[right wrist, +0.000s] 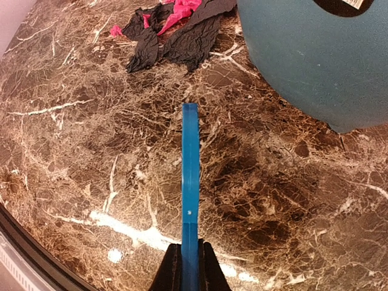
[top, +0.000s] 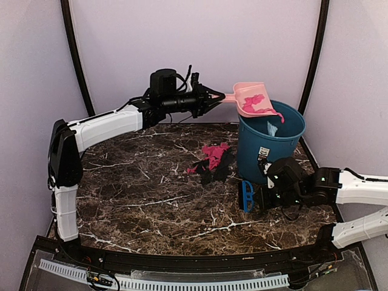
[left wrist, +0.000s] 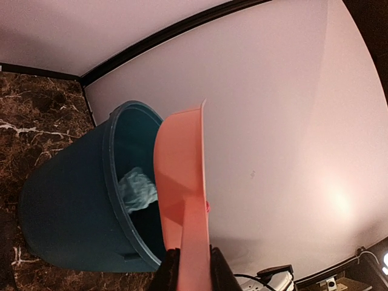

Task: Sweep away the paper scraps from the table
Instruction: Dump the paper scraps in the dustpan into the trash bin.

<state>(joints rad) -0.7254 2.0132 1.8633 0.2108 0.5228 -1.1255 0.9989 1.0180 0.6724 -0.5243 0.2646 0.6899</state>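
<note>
- The left gripper (top: 211,99) had its jaws clamped on the handle of the pink dustpan (top: 251,97); the handle ran straight out from the jaws, and the pan at its far end was tipped over the mouth of the teal bucket (top: 260,151).
- A few magenta scraps (top: 260,108) lay in the tilted pan, at its lip above the bucket's rim; below the pan, inside the bucket, a light blue scrap (left wrist: 138,189) rested against the wall.
- The right gripper (right wrist: 190,257) had its jaws closed on the near end of the blue hand brush (right wrist: 190,170); the brush showed edge-on in the wrist view, its long axis running crosswise to the way the jaws pointed, just above the table (top: 145,194) or on it; which, I could not tell.
- The remaining paper scraps (right wrist: 176,27), magenta and black, sat in one heap on the table well ahead of the brush tip; the heap stretched crosswise to the brush's axis, its left end farther from the jaws' line than its right.
- The bucket stood ahead and right of the right jaws, just beside the heap.
</note>
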